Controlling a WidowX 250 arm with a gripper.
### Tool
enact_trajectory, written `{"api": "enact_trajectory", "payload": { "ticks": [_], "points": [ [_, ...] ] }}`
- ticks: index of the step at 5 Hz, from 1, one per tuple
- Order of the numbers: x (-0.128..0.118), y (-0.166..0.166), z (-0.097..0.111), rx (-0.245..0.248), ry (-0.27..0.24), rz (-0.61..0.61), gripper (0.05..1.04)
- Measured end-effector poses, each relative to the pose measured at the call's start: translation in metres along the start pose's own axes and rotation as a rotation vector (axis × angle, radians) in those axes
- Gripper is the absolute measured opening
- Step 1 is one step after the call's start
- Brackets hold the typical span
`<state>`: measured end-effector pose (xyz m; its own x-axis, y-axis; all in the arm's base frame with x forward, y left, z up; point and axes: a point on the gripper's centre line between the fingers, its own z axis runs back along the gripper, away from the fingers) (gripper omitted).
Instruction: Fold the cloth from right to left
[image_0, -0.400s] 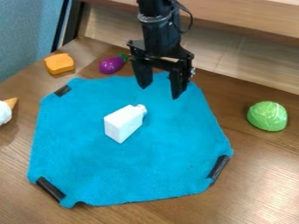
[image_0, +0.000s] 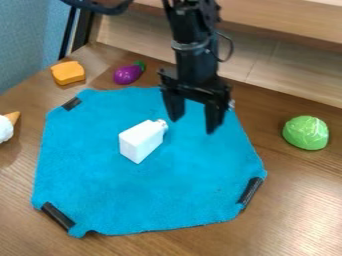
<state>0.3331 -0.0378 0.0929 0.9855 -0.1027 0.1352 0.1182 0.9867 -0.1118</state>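
As the cloth (image_0: 180, 187) looks light and limp | pinch its edge (image_0: 246, 145), view-right of hand (image_0: 194, 126) | hand open, empty

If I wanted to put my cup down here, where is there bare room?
The bare wood below the green cabbage, right of the blue cloth, looks roomiest. The cloth's front half is free too. It's crowded around the white bottle, with the claw hanging close by.
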Motion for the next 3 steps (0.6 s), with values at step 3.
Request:
{"api": "enact_trajectory", "payload": {
  "ticks": [3],
  "points": [
    [-0.003, -0.065, -0.034, 0.028, 0.03, -0.025, 1.0]
  ]
}}
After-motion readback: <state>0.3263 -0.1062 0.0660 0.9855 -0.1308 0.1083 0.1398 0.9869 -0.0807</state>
